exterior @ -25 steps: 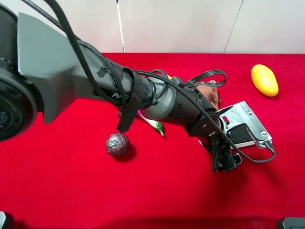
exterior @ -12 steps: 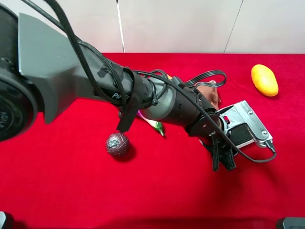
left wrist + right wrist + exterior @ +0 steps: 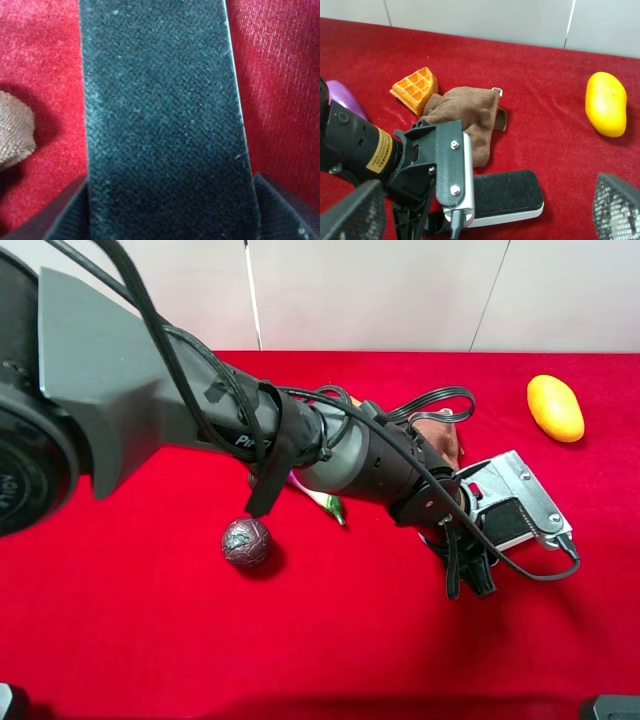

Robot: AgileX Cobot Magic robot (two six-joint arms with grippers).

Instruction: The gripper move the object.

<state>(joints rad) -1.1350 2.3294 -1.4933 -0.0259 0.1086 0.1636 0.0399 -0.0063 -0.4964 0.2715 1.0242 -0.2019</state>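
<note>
The eraser (image 3: 505,523), white base with black felt top, lies flat on the red cloth at the right middle. It also shows in the right wrist view (image 3: 507,195). Its felt fills the left wrist view (image 3: 160,100). My left gripper (image 3: 470,575) reaches across from the left. Its black fingers (image 3: 412,220) sit at the eraser's near end, one on each side, and are shut on it. My right gripper (image 3: 482,205) is open, its two mesh pads wide apart at the sides of the right wrist view, above and back from the eraser. It is out of the exterior view.
A brown cloth (image 3: 470,117) lies just behind the eraser, with a waffle piece (image 3: 415,88) and a purple eggplant (image 3: 342,97) beside it. A yellow mango (image 3: 555,407) sits at the far right. A dark ball (image 3: 246,541) lies left of the middle.
The left gripper's fingers have drawn closer together around the eraser's end. The arm and the eraser have barely shifted.
</note>
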